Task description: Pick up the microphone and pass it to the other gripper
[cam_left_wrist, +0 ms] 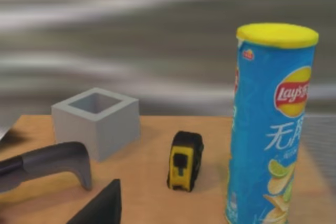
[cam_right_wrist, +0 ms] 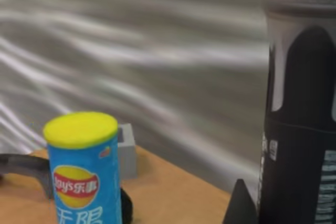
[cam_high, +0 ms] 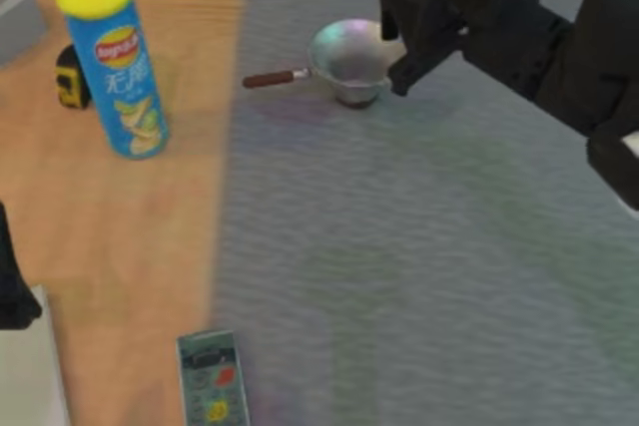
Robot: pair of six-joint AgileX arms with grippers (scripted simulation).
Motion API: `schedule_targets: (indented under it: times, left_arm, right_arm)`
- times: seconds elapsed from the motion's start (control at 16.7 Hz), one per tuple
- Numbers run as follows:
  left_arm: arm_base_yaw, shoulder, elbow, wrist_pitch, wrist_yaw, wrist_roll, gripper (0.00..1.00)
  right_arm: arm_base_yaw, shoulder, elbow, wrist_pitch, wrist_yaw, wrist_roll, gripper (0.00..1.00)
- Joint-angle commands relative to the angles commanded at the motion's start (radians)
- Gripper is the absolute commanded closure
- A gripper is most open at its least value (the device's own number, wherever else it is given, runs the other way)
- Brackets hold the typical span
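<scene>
The right gripper hangs over the metal pan at the table's far side. In the right wrist view, the microphone stands upright against one finger, apparently pinched at the black handle.

Handling, as judged: rigid, light, smooth-sided and liable to slip. The receiving grip should go on bare handle, not the mesh head.

The left gripper is parked at the left edge, fingers spread.

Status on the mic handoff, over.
Right gripper near the pan, shut on the microphone. Left gripper parked left edge, open. Handoff not yet done.
</scene>
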Motion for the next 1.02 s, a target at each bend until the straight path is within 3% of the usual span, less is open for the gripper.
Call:
schedule_targets:
  times: [0.18,0.3,1.02]
  left_arm:
    - [0.0,0.0,0.0,0.0,0.0,0.0,0.0]
    - [0.0,0.0,0.0,0.0,0.0,0.0,0.0]
    - [-0.013,0.013,0.012,0.007,-0.003,0.001,0.0]
  right_arm:
    - [0.113,-0.094,-0.054,-0.015,0.106,0.007,1.0]
    - [0.145,-0.124,-0.07,-0.018,0.137,0.009,1.0]
    - [0.146,-0.126,-0.071,-0.018,0.139,0.009,1.0]
